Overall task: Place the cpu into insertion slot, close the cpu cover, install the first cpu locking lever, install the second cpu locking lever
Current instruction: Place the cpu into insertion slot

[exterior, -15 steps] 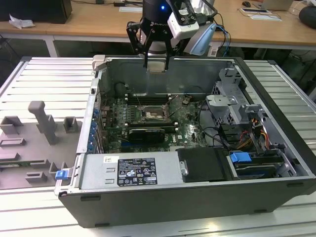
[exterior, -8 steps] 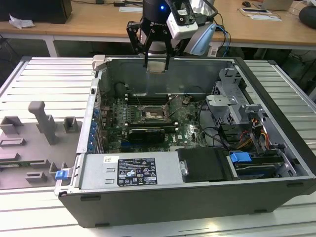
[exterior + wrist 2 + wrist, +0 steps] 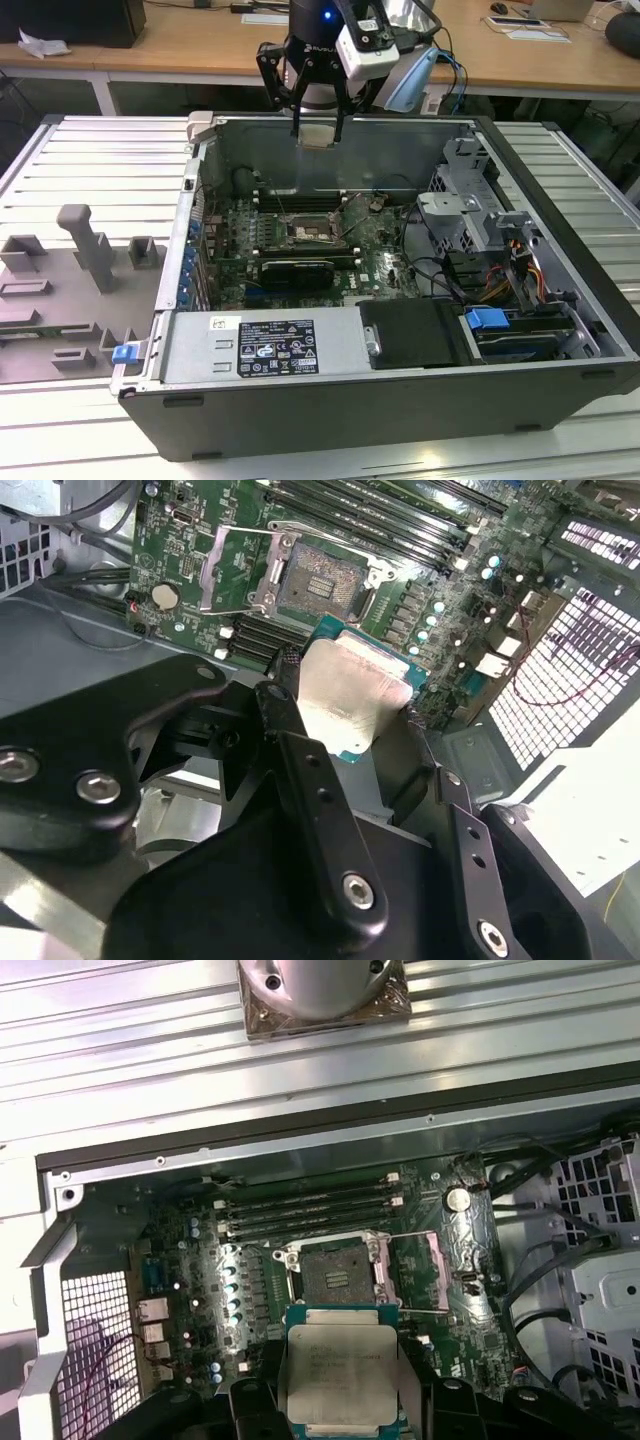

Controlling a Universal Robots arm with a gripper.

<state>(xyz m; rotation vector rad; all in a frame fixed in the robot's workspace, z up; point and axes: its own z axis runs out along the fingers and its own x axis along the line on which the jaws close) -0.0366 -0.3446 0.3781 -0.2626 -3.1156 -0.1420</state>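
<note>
My gripper (image 3: 318, 132) hangs above the open computer case, shut on the cpu (image 3: 317, 137), a flat square chip with a pale metal top. In both wrist views the cpu (image 3: 345, 692) (image 3: 338, 1370) sits between the black fingers (image 3: 283, 708), well above the board. The insertion slot (image 3: 310, 232) (image 3: 320, 580) (image 3: 335, 1275) lies open below, with its dark centre bare. Beside the slot, the cpu cover (image 3: 225, 568) (image 3: 428, 1270) is swung back.
Long black memory slots (image 3: 305, 1210) run beside the socket. A black card (image 3: 297, 270) lies on the board toward the case front. The power supply (image 3: 262, 345), drive cage (image 3: 470, 215) and cables (image 3: 520, 270) crowd the case. A grey fixture (image 3: 85, 250) stands on the exterior view's left.
</note>
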